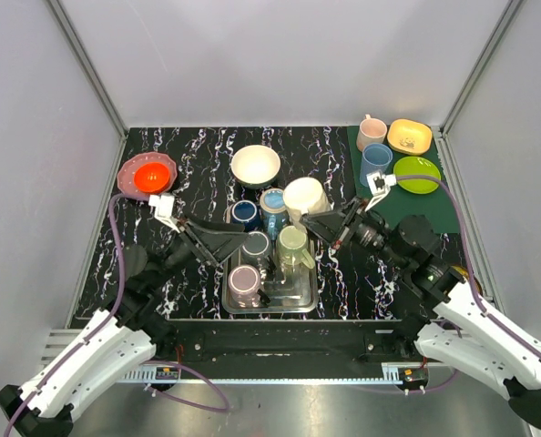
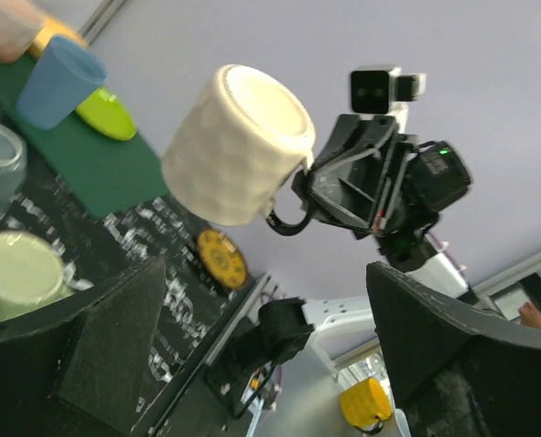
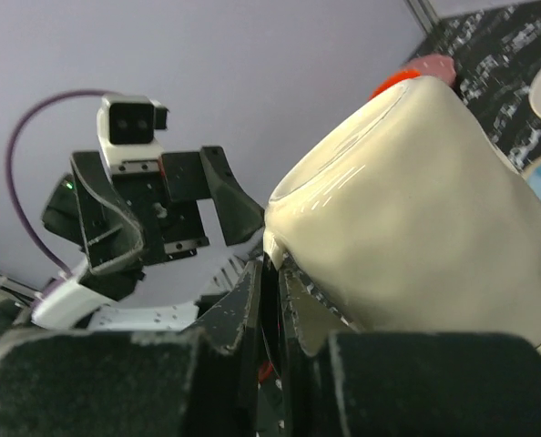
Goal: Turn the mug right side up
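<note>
Step in hand: I judge the cream mug (image 1: 305, 196) is mid-turn, lifted off the tray (image 1: 300, 299); I would finish rolling the wrist until the opening faces straight up, then lower it.
Technique: keep the pinch firm on the handle, rotate slowly, and set down on a bare patch of the marble table (image 1: 198, 164), away from the 5 cups crowding the tray.
Right gripper (image 3: 275, 273): my fingers are narrowed onto the mug's handle, both outside the mug.
Mug vs fingers: in the right wrist view it fills the centre and right of the frame, tilted, its base toward the upper left.
Mug location: centre of the top view, above the tray's upper right.
Left gripper (image 2: 252, 337): spread wide, holding nothing; the mug sits upper centre of its view, well apart.
</note>
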You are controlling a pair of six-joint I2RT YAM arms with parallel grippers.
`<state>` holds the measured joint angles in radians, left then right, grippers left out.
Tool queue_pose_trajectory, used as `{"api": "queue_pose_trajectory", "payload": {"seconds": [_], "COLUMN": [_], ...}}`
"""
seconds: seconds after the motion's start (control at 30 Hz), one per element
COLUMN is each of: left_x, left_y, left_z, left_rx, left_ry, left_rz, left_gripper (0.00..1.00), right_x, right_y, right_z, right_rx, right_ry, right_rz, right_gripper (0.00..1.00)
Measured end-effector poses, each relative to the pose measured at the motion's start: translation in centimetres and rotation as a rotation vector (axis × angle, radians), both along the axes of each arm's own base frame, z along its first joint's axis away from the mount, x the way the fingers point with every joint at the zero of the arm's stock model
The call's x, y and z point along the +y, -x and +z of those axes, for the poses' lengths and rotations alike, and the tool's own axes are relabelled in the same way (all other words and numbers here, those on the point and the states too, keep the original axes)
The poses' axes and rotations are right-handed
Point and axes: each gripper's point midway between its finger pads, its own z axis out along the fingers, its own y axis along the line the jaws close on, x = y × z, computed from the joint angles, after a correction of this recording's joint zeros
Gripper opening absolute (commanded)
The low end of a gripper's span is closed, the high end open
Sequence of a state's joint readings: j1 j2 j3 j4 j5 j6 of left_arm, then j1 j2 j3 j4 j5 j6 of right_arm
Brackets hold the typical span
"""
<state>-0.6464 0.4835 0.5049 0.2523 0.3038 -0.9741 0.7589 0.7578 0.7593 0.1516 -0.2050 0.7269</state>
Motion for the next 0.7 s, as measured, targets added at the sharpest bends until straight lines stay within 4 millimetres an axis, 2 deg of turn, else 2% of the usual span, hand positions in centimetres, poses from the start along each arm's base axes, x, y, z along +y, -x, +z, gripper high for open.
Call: {"api": "queue_pose_trajectory", "payload": {"seconds": [0.1, 0.23, 0.33, 0.53, 0.7], "left_x": [-0.4, -0.4, -0.2, 0.0, 0.1], "left_y": [-0.7, -1.0, -1.0, -0.8, -0.6], "left_z": [-2.5, -4.5, -4.9, -5.0, -6.1], "left_rx": [0.066, 0.115, 0.124, 0.122, 0.136], "left_ry": [-0.075, -0.135, -0.150, -0.151, -0.157], "left_rz": [0.010, 0.016, 0.025, 0.029, 0.028], "left_gripper": [0.93, 0.93, 0.93, 0.93, 0.93], "right_x": [-0.3, -0.6, -1.0, -0.8, -0.2], "right_y": [0.2, 0.8, 1.9, 4.8, 6.1], "right_z": [-2.7, -7.6, -11.5, -18.0, -20.2], "right_rx": [0.032, 0.099, 0.160, 0.274, 0.302], "right_ry": [0.067, 0.141, 0.173, 0.231, 0.235], "right_rz": [-0.003, 0.011, 0.030, 0.091, 0.132], "right_gripper": [0.00, 0.00, 0.00, 0.00, 0.00]}}
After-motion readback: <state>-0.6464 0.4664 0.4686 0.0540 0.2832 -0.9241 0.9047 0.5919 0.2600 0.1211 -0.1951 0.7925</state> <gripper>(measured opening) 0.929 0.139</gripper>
